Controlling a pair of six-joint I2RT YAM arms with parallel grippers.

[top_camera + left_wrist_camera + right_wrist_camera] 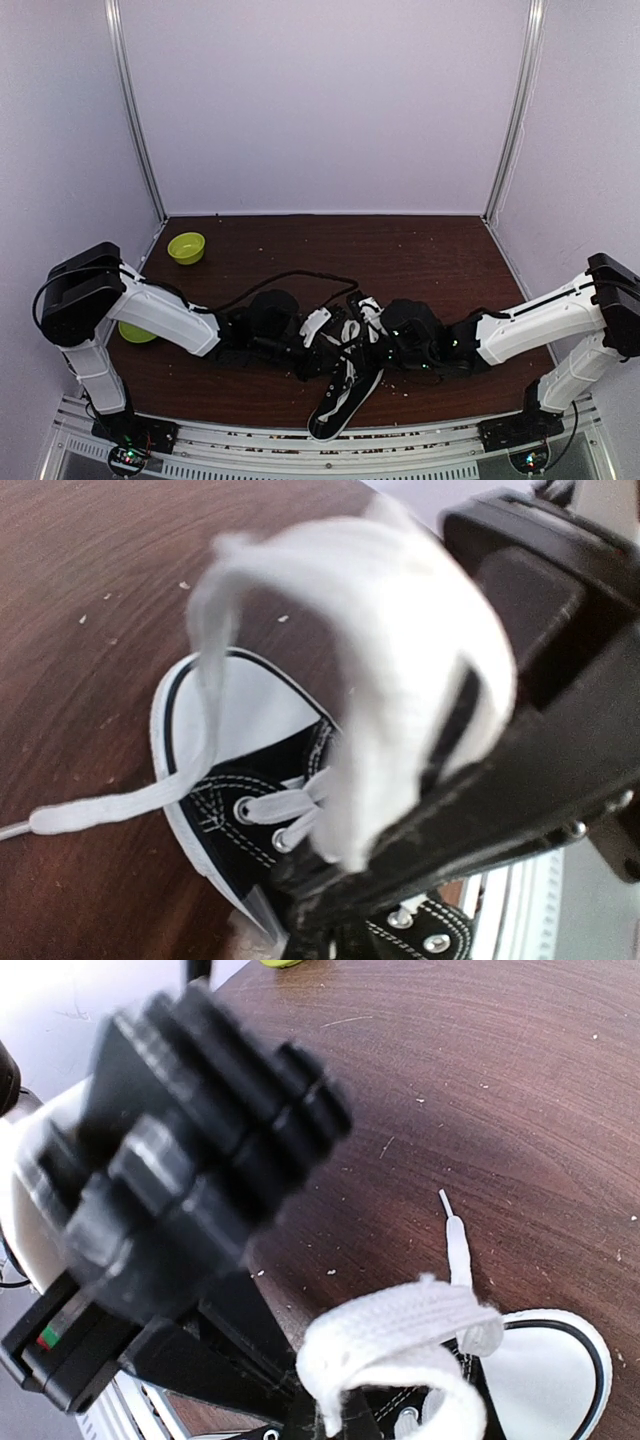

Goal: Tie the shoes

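While left fingers (520, 780) and right fingers (240, 1360) each pinch a white lace loop (400, 680) over the black sneaker (345, 385), mid-bench (420, 260) toward its near edge, bow-tying seems in hand; next, cross one loop around the other.

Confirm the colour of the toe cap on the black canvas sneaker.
White rubber toe cap, clearest in the left wrist view.

left arm (165, 318): stretched low toward centre | left pincer (318, 326): closed | right arm (530, 325): stretched low inward | right pincer (373, 322): closed
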